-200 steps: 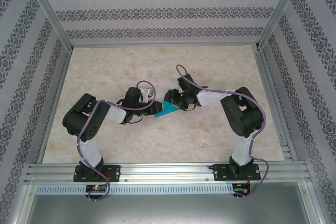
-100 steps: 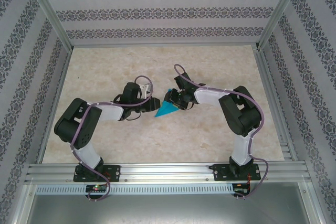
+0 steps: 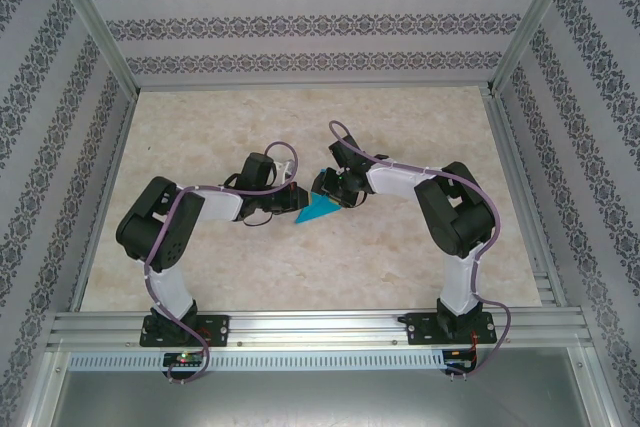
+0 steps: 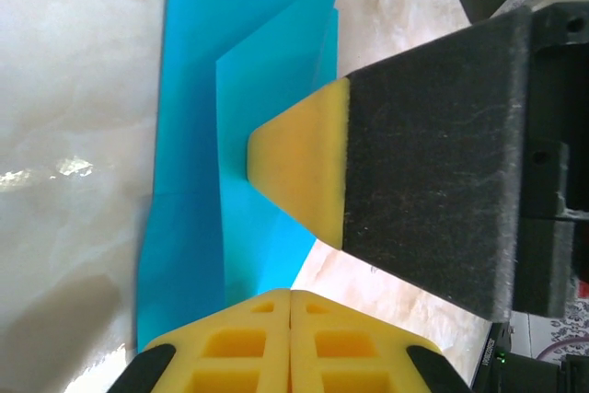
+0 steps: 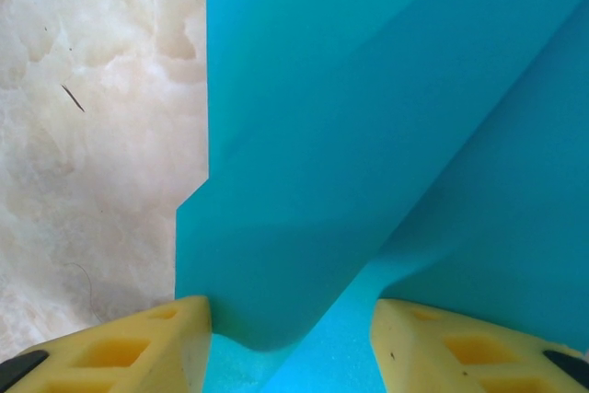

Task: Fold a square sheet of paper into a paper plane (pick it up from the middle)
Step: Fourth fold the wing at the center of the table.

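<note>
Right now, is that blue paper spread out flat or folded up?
Folded. From above the blue paper is a narrow pointed wedge, and close up it shows overlapping layers with straight creases.

Paper plane point(image 5: 368, 135) runs off frame (top, right).

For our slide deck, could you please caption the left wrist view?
Closed left end effector at folded blue paper; right arm's fingertip over it.
</note>
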